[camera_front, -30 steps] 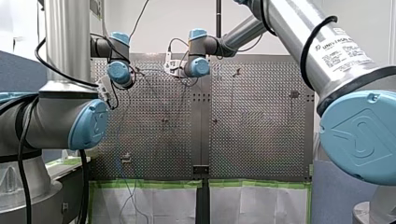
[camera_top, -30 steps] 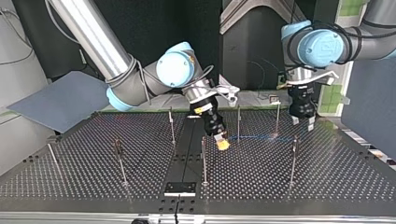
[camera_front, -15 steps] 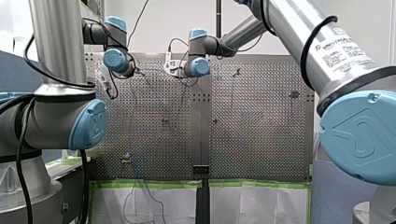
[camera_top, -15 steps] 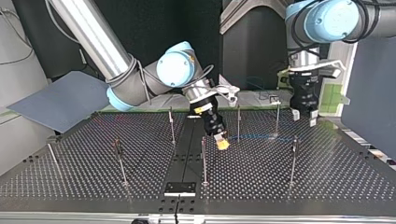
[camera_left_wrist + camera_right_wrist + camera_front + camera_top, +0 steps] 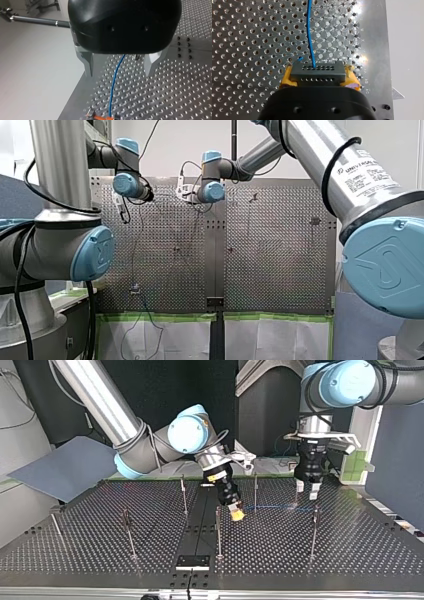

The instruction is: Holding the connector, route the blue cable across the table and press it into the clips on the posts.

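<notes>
My right gripper (image 5: 318, 78) is clamping its fingers on the connector (image 5: 317, 71) above the desk's (image 5: 249, 37) middle, with the blue cable (image 5: 309, 32) running away from it. The fingers of my left gripper (image 5: 120, 65) are standing apart, and the cable is showing between them.

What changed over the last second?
My left gripper turned and swung toward the top view's left, and is open astride the blue cable. Nothing was grabbed or released. My right gripper stayed put, clamped on the connector.
</notes>
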You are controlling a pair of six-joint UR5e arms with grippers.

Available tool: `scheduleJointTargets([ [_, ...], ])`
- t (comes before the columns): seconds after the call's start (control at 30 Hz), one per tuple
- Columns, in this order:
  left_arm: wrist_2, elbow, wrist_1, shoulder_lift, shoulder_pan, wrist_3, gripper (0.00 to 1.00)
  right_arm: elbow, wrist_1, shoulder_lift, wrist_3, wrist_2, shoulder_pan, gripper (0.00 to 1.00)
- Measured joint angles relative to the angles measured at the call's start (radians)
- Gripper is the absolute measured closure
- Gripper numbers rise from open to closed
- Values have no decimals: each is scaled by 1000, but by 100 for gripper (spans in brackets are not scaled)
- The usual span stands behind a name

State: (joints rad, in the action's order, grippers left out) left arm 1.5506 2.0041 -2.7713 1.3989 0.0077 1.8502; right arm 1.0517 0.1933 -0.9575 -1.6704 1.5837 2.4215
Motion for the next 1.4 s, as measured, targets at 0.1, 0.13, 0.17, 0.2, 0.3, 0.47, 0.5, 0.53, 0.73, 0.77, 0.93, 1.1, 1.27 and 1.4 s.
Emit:
scheduleJointTargets([
  [0.1,-6,-23,8,17,-12,-10,0,0,0,0,0,0,-2,100],
  [0.13,-6,-30,12,20,-15,-10,0,0,0,0,0,0,-3,100],
  [0.17,-4,-39,15,24,-19,-10,0,0,0,0,0,0,-3,100],
  [0.2,-1,-46,17,27,-21,-10,0,0,0,0,0,0,-4,100],
  [0.3,14,-71,21,40,-29,-10,0,0,0,0,0,1,-4,100],
  [0.47,24,-114,17,73,-40,-12,0,0,0,1,0,1,-5,100],
  [0.5,26,-119,17,80,-42,-13,0,0,0,1,0,1,-5,100],
  [0.53,27,-123,17,88,-43,-13,0,0,0,1,0,1,-6,100],
  [0.73,42,-155,30,146,-51,-21,0,0,0,0,1,1,-7,100],
  [0.77,47,-163,33,159,-52,-23,0,0,0,0,1,1,-7,100],
  [0.93,59,-190,50,205,-54,-23,0,0,0,1,0,0,-7,100],
  [1.1,64,-203,58,221,-54,-22,0,0,0,0,0,0,-7,100],
  [1.27,64,-209,61,223,-54,-22,0,0,0,0,1,0,-7,100],
  [1.4,64,-209,59,223,-55,-22,25,0,-1,0,1,-2,-7,100],
])
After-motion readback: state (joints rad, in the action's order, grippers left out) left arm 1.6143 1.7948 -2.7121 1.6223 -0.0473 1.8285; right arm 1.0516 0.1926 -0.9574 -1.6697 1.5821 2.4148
